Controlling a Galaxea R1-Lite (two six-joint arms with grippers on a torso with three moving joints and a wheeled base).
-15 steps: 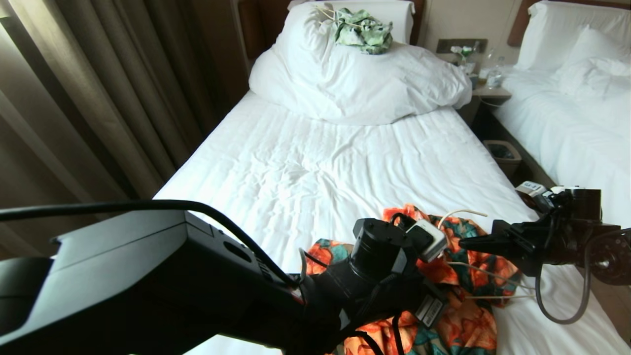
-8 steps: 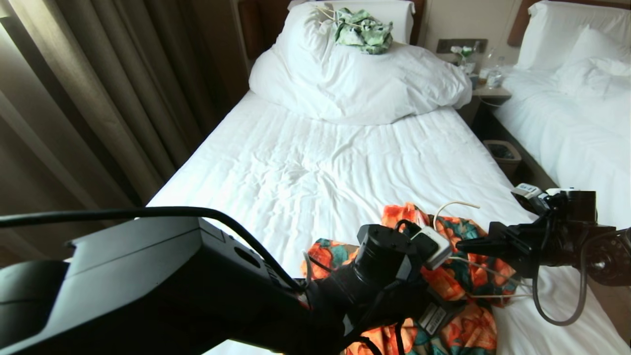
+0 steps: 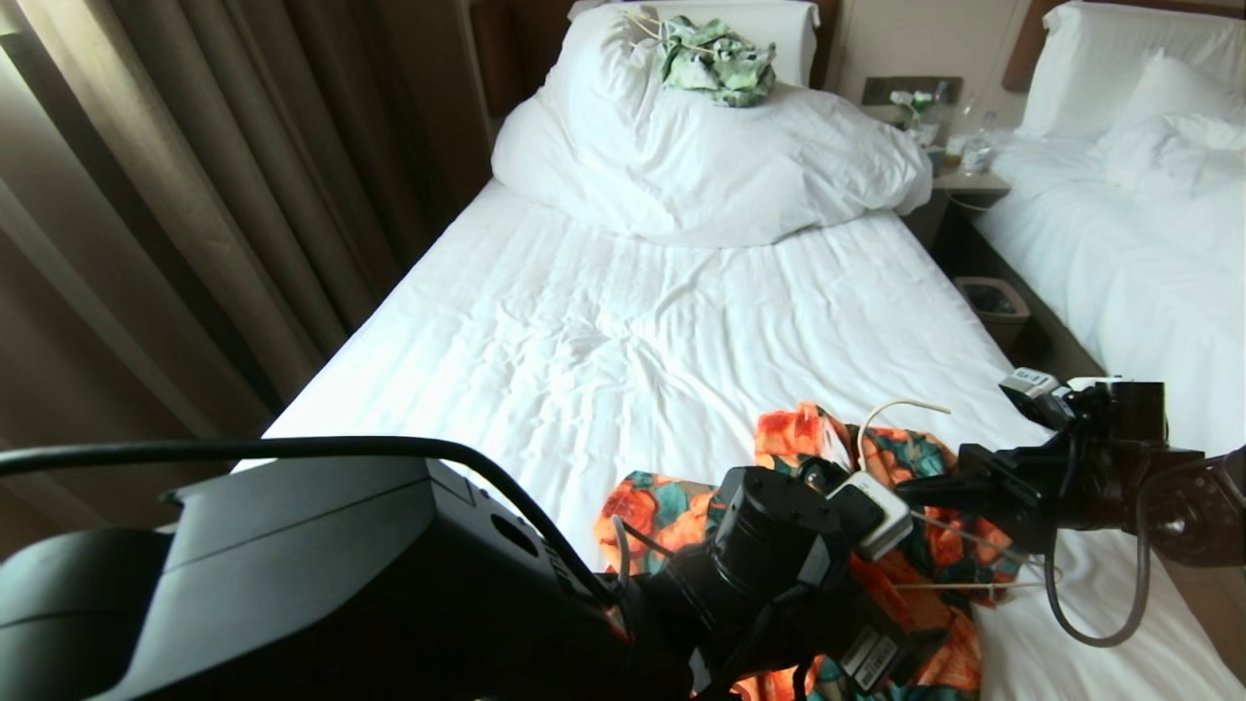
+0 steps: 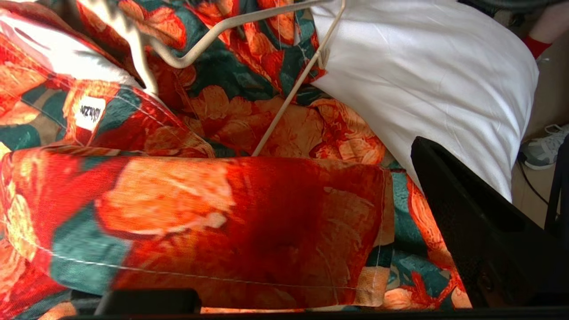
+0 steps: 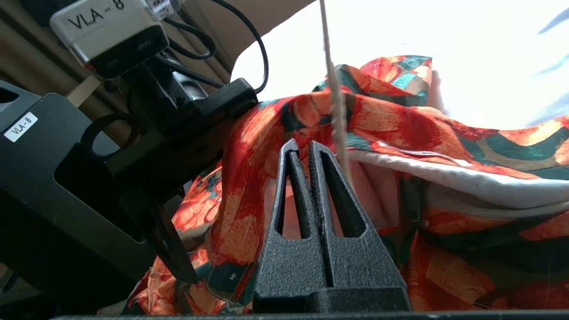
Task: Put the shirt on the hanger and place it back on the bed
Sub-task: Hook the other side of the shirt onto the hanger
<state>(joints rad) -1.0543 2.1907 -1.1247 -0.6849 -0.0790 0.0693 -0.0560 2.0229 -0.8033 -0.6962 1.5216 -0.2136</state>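
The orange-flowered shirt (image 3: pixel 672 511) lies crumpled on the bed (image 3: pixel 633 331) near its foot. The cream wire hanger (image 3: pixel 900 401) sits partly inside it, hook sticking up. My left gripper (image 4: pixel 284 231) is open low over the shirt (image 4: pixel 213 222), with a loose fold of fabric lying between its wide-spread fingers (image 4: pixel 466 231); the hanger wire (image 4: pixel 284 111) runs just beyond. In the head view the left arm hides those fingers. My right gripper (image 3: pixel 915 487) reaches in from the right, shut. Its tips (image 5: pixel 304 149) rest against a shirt (image 5: pixel 400 124) fold beside the hanger wire (image 5: pixel 333 89).
A bundled white duvet (image 3: pixel 711 166) with a pale green-and-white garment (image 3: pixel 715 58) lies at the head of the bed. Curtains (image 3: pixel 195 195) hang on the left. A bin (image 3: pixel 991 304) and another bed (image 3: pixel 1119 243) are on the right. A person's shoe (image 4: pixel 542 142) stands beside the bed.
My left gripper has opened and the left arm has sunk a little toward the shirt. The right gripper has stayed shut and barely shifted.
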